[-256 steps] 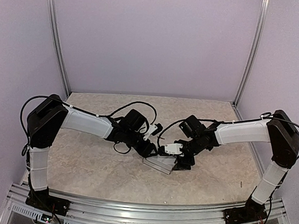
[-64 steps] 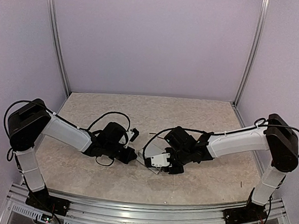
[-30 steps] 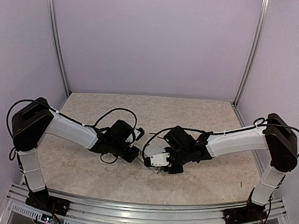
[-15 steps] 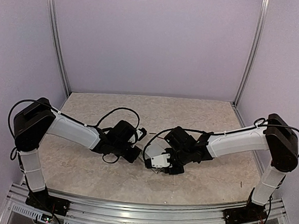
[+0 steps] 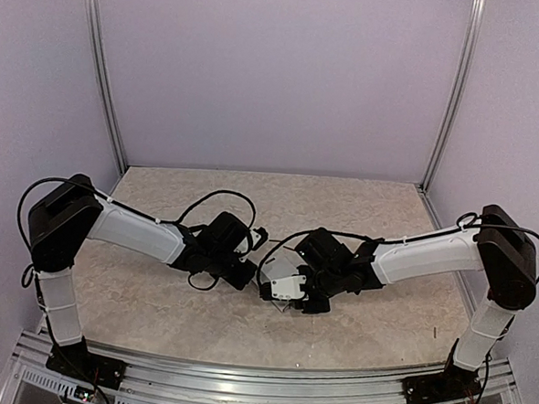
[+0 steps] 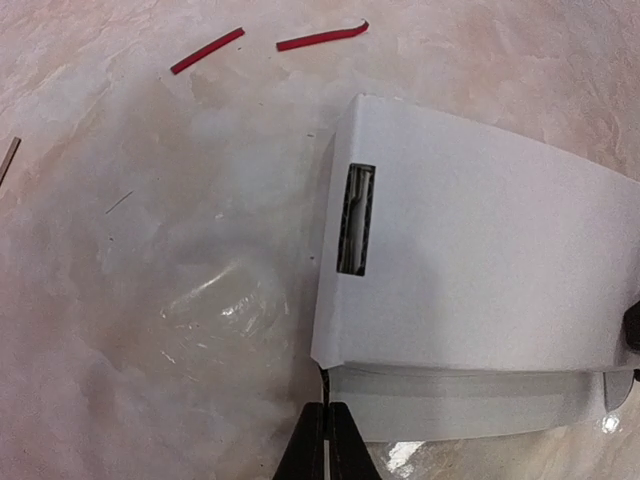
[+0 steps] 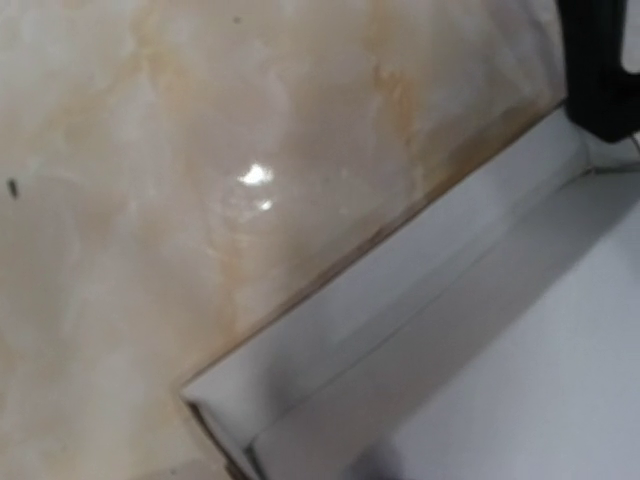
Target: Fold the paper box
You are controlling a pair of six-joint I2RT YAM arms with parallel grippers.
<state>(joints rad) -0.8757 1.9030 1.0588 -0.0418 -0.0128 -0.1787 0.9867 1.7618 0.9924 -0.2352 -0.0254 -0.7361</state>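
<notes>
A beige marbled worktop carries the pale grey-white card paper box, which lies mid-worktop between the two arms. The left arm's fingers are clenched together at its near corner. The right arm's fingers sit over it; I cannot tell their state. Two thin red strips lie just beyond.

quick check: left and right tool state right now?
Left tool: shut, apparently pinching the edge of the paper box.
Right tool: at the box; open or shut cannot be told.
</notes>
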